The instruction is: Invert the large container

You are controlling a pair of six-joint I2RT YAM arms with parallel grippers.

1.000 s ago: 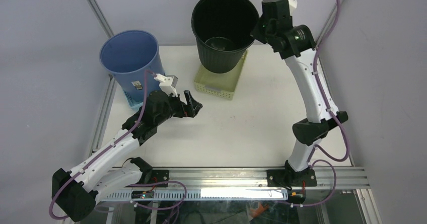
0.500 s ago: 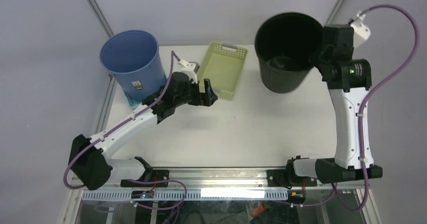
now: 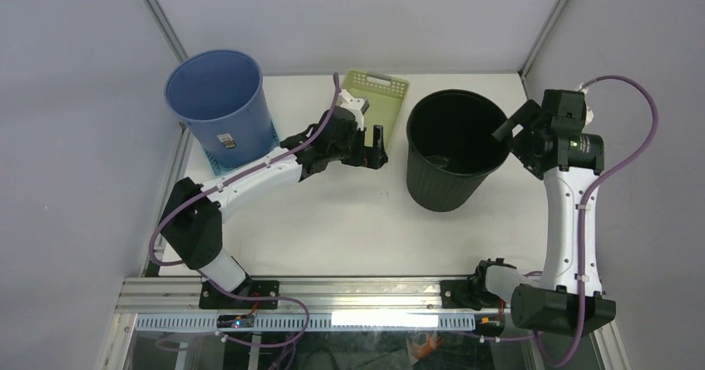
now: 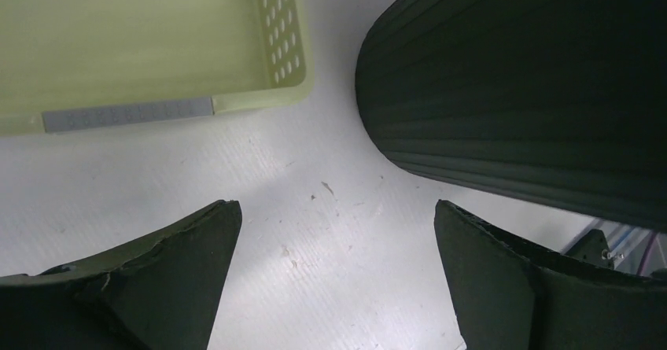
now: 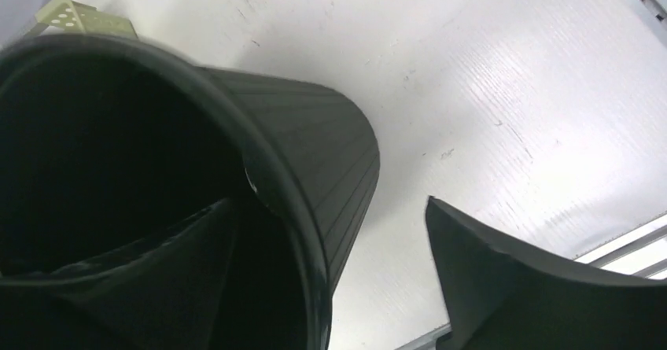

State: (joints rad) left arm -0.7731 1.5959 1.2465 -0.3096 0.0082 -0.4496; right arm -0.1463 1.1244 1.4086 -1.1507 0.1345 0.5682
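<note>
With the black bucket (image 3: 453,158) sitting upright on the worktop (image 3: 332,220), our right gripper (image 3: 508,128) straddling its rim unclamped and left gripper (image 3: 376,150) gaping empty beside it, we are needing a firm rim pinch before tipping.

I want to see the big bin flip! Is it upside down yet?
Not yet. The black bin stands upright on the table, mouth up. The right gripper is open across its rim, one finger inside; the left gripper is open beside it. The whole flip is left.
</note>
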